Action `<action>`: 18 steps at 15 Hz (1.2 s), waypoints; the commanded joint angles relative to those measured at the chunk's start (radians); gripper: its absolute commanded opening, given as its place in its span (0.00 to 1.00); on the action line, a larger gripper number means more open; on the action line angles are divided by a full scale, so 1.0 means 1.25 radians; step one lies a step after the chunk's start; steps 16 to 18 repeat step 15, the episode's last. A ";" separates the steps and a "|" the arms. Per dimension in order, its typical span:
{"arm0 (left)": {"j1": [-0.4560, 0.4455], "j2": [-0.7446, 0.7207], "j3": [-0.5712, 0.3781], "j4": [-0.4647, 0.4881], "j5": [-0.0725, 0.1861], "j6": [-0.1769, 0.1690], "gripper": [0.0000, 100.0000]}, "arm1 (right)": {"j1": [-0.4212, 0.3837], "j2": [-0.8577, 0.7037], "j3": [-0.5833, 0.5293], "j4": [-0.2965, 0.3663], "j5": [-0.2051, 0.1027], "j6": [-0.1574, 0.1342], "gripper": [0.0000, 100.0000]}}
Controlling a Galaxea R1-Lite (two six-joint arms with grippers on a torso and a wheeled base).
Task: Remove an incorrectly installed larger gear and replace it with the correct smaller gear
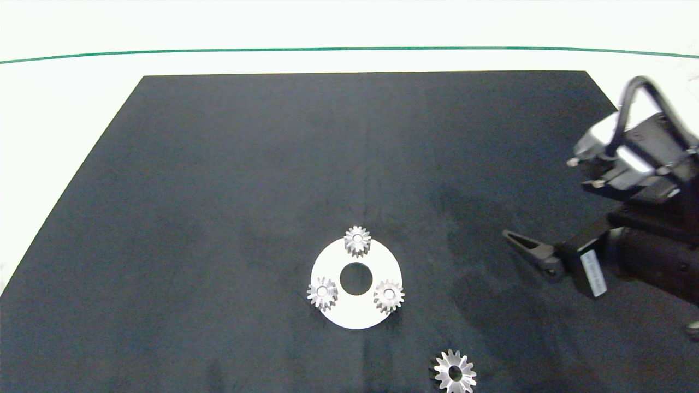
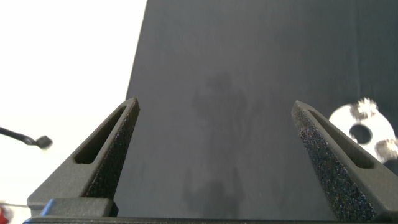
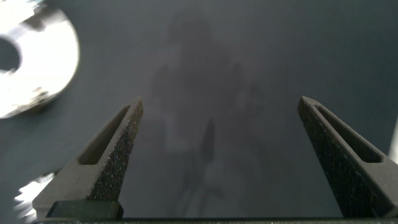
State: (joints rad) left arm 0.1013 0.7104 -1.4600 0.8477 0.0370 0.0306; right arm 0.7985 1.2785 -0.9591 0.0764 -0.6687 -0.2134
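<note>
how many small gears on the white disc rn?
3. All sit on the white disc around its centre hole: one at the far edge, one near-left, one near-right. The larger gear lies off it, on the black mat.

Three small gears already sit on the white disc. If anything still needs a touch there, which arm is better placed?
Probably the right. The right gripper hangs open over the mat beside the white disc; the larger gear lies off it. The left arm is outside the head view.
</note>
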 commanded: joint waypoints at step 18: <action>0.016 -0.466 0.237 -0.046 -0.086 0.010 1.00 | -0.609 -0.899 0.405 -0.051 -0.039 -0.026 1.00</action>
